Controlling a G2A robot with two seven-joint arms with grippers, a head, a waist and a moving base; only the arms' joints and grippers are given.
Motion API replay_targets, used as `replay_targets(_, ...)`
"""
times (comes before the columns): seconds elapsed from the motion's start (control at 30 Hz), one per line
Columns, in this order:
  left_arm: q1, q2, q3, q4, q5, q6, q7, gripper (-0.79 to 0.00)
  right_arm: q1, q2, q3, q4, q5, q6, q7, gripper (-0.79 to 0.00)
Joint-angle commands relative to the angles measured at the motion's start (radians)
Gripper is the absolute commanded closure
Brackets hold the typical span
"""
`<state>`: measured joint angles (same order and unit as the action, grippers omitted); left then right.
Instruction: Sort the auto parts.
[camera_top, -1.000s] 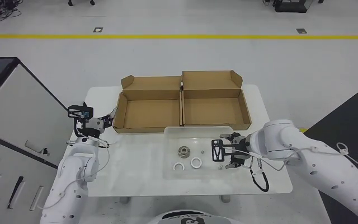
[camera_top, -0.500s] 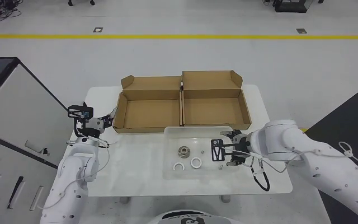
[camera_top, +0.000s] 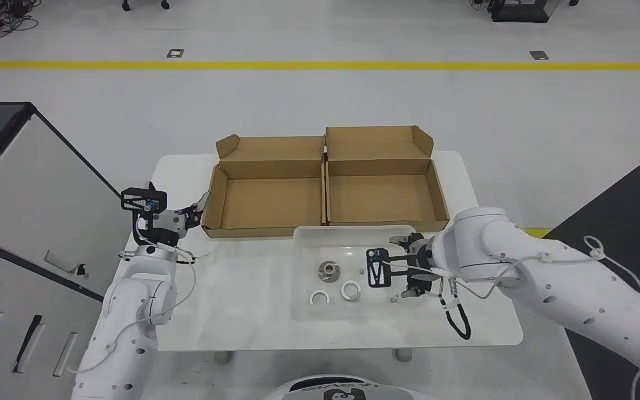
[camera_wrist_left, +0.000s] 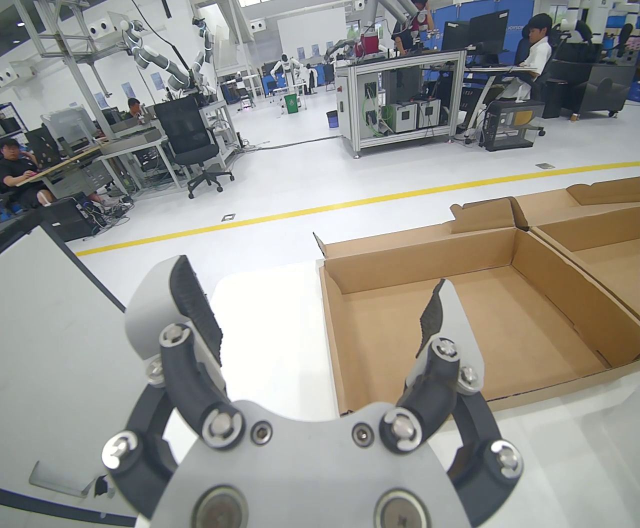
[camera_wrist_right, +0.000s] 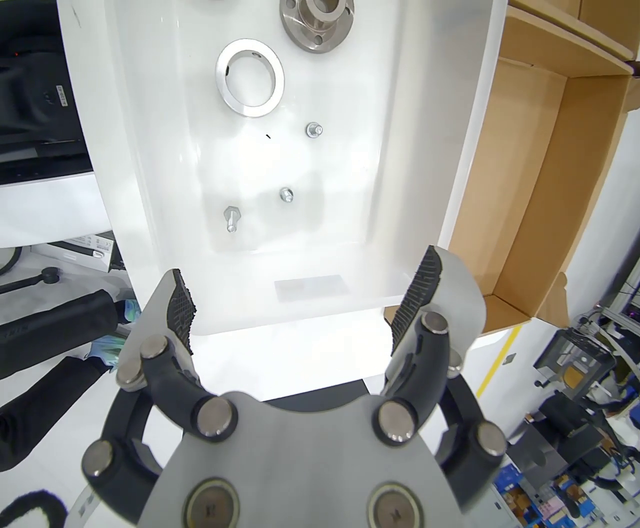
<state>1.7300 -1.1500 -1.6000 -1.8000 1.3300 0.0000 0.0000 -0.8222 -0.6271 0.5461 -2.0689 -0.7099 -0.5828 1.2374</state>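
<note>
You are starting from zero: cardboard boxes (camera_top: 268, 200) sitting empty along the table's (camera_top: 250, 300) far edge, right gripper (camera_wrist_right: 302, 285) hanging open-jawed over the white tray's (camera_top: 310, 236) end, left gripper (camera_wrist_left: 312, 290) open-jawed at the table's left edge, flange (camera_wrist_right: 317, 20), rings (camera_wrist_right: 247, 110) and bolts (camera_wrist_right: 231, 218) all lying unsorted inside the tray.

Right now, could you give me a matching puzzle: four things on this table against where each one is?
1 left gripper
2 right gripper
3 flanged hub
4 cardboard boxes

A in the white tray
B side by side at the table's far edge
C fingers open, above the tray's end
D fingers open, beside a box

Pairs: 1-D, 2-C, 3-A, 4-B
</note>
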Motion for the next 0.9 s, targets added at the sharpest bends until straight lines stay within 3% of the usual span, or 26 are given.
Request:
replay_targets(0.0,0.0,0.0,0.0,0.0,0.0,0.0,0.0,-0.785,0.036,-0.008,-0.034,0.015,0.021,0.009,0.009,-0.785)
replay_targets(0.6,0.0,0.0,0.0,0.0,0.0,0.0,0.0,-0.785,0.232,-0.075,-0.269,0.146,0.09,0.017,0.017,-0.785)
replay_targets(0.67,0.0,0.0,0.0,0.0,0.0,0.0,0.0,-0.785,0.247,-0.079,-0.29,0.154,0.097,0.015,0.015,-0.767)
replay_targets(0.87,0.0,0.0,0.0,0.0,0.0,0.0,0.0,-0.785,0.286,-0.088,-0.351,0.175,0.119,0.012,0.012,-0.588)
